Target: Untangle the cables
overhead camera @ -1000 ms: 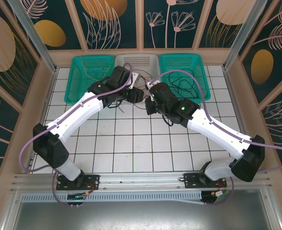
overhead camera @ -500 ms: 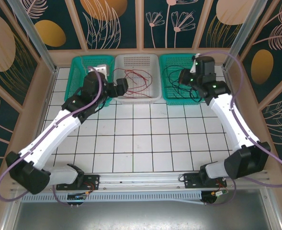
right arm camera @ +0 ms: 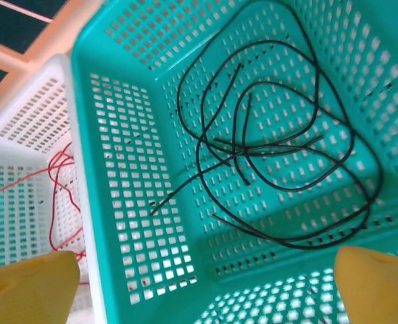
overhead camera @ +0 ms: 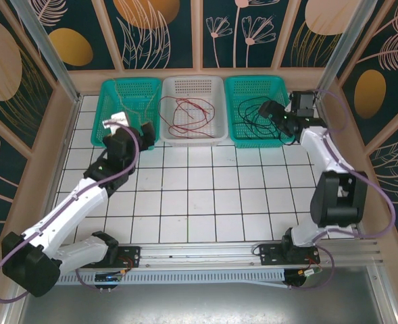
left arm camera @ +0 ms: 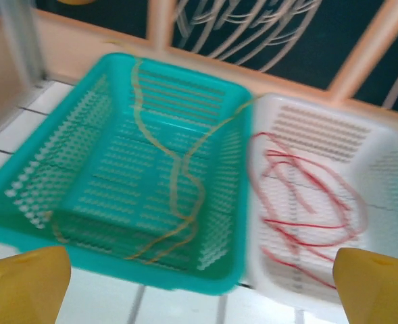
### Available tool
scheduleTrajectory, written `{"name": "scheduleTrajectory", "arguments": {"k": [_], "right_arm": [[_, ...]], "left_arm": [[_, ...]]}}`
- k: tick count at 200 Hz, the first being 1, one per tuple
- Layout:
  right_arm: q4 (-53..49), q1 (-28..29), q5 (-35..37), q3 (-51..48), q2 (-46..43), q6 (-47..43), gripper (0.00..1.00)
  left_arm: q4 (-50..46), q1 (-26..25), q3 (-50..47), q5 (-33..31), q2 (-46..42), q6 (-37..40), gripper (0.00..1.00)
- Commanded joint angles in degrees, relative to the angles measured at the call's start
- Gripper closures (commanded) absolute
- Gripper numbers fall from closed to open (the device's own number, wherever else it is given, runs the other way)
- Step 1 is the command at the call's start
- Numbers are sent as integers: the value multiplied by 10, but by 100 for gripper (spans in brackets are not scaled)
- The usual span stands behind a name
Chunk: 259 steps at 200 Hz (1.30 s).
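Cables sorted by colour: the tan cable (left arm camera: 175, 181) lies in the left teal basket (left arm camera: 43, 196), the red cable (left arm camera: 290, 162) in the white middle basket (left arm camera: 320, 125) and the black cable (right arm camera: 273, 145) in the right teal basket (right arm camera: 131, 169), with the left end effector (left arm camera: 200, 287) and the right end effector (right arm camera: 205, 287) both spread wide and empty.

My left arm (overhead camera: 77, 202) and right arm (overhead camera: 324, 152) wear white shells with black joints. A thin purple cable (overhead camera: 392, 212) loops beside each. Both stand on black base plates (overhead camera: 111, 255), and the finger pads (left arm camera: 23, 280) are yellow.
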Motion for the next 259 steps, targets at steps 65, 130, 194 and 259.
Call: {"name": "scheduleTrajectory", "arguments": {"k": [65,130,194,259], "right_arm": [[367,4,349,-404,-313,-68,1],[977,22,301,-613,-27,-273,1],[930,-34,129,-574,21,-260,1],[931,-29,130,-574,21,-266,1]], "left_arm": [[537,160,-294,-180,103,149,1],[813,207,-357,-38,217,226,1],[809,274,-351,159,253,206,1],[817,274,-354,162,253,212,1]]}}
